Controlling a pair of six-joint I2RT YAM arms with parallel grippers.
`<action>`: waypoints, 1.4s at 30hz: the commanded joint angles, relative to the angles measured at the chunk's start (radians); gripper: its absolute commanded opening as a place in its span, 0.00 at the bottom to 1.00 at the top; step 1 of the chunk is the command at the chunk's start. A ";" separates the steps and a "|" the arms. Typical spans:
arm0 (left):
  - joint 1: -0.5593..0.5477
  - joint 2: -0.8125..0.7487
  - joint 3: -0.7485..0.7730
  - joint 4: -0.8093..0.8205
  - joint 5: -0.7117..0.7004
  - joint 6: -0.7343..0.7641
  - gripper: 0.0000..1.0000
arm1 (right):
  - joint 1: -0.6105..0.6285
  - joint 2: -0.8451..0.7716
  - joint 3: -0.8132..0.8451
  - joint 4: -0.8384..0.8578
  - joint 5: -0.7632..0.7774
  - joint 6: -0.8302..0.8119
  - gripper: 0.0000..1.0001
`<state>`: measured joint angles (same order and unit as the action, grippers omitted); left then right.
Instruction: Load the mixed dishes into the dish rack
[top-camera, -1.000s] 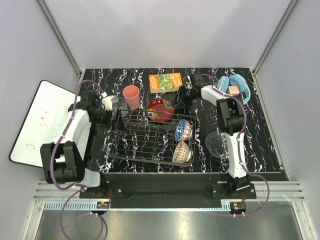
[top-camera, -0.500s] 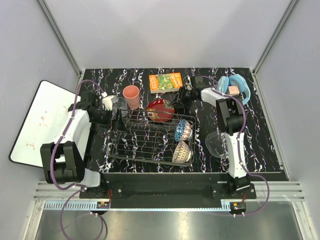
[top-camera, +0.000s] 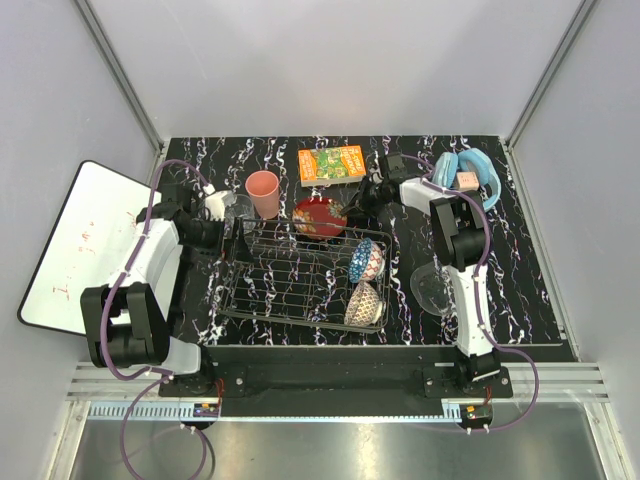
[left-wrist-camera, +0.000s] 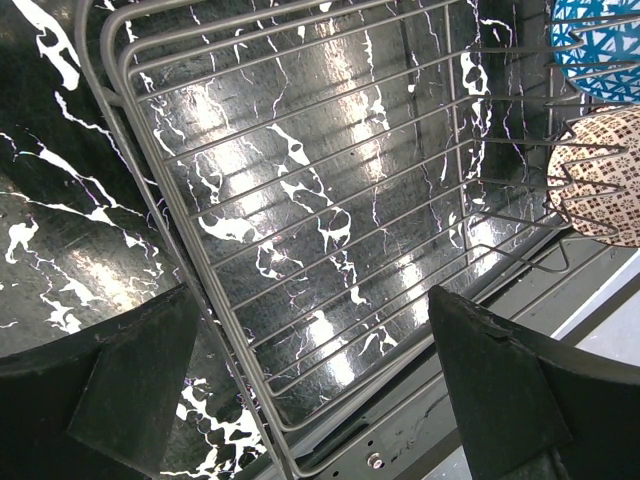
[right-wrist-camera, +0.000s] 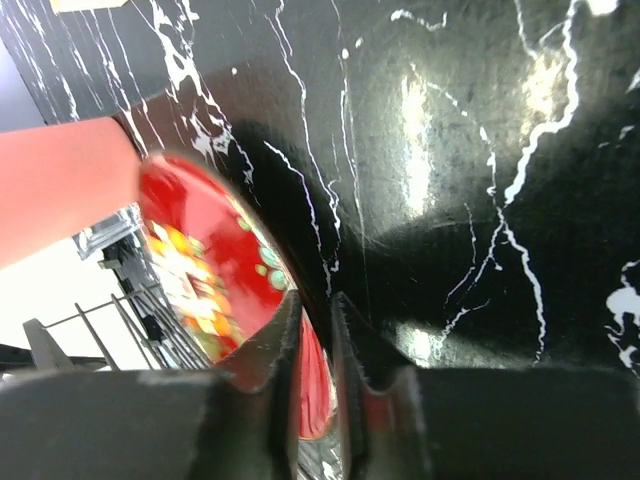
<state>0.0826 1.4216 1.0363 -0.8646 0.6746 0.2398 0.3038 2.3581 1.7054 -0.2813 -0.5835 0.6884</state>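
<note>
The dark wire dish rack lies mid-table and fills the left wrist view. A blue patterned bowl and a beige patterned bowl stand on edge at its right end. My right gripper is shut on the rim of the glossy red bowl, at the rack's far edge; its fingers pinch the rim of the red bowl. My left gripper is open and empty over the rack's left end. The salmon-pink cup, clear tumbler and clear glass bowl stand on the table.
An orange-green box lies at the back. Light-blue headphones lie at the back right. A white board leans off the table's left side. The pink cup is just left of the red bowl.
My right wrist has shifted a little to the left and the red bowl has moved slightly toward the back. The left arm has not moved.
</note>
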 joint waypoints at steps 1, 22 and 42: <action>-0.003 -0.039 0.025 0.012 0.036 0.015 0.99 | 0.024 0.033 -0.052 -0.088 0.105 -0.021 0.05; -0.003 -0.064 0.031 -0.022 0.039 0.026 0.99 | 0.006 -0.276 0.026 -0.111 0.350 -0.174 0.00; -0.003 -0.061 0.024 -0.024 0.040 0.033 0.99 | 0.037 -0.635 0.104 -0.226 0.478 -0.375 0.00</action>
<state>0.0826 1.3937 1.0374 -0.8932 0.6849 0.2535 0.3035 1.9198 1.8446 -0.5465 -0.1177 0.4007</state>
